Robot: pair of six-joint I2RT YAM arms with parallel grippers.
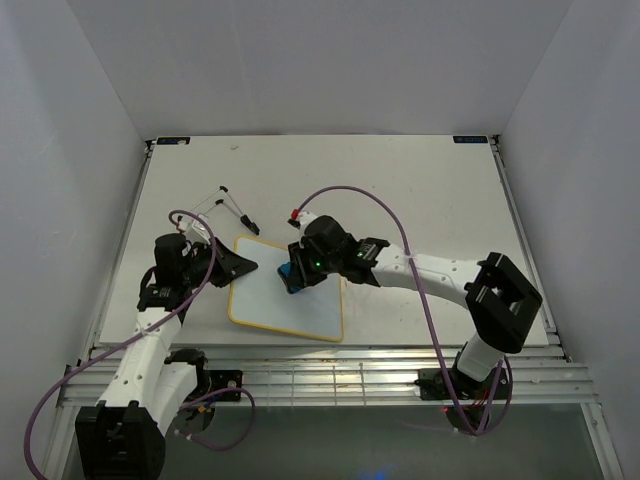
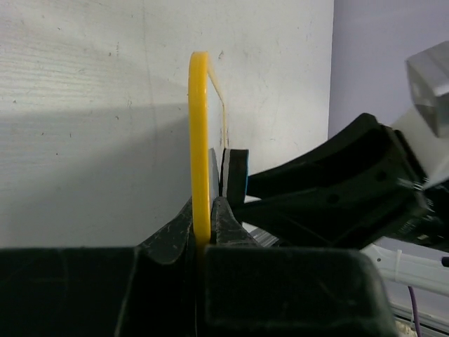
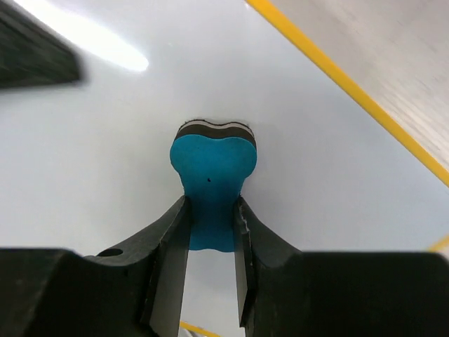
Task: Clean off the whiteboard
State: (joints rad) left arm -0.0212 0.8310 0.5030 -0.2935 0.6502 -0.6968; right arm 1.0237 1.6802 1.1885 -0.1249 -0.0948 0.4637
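Held tilted above the front left of the table [image 1: 420,200], the small white rectangular whiteboard [image 1: 290,310] with its thin yellow rim looks light, stiff and slick, likely to slide. The left pincer [image 1: 245,265] pinches its left rim to steady it. The right pincer [image 3: 210,217] clamps the soft blue eraser [image 3: 214,165] against its face.

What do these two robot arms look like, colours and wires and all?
The left arm and right arm have white tubular links and chunky black joints. A purple cable loops along each. The left gripper and right gripper are matte black, each with two tapering fingers. A small green light glows on the right wrist.
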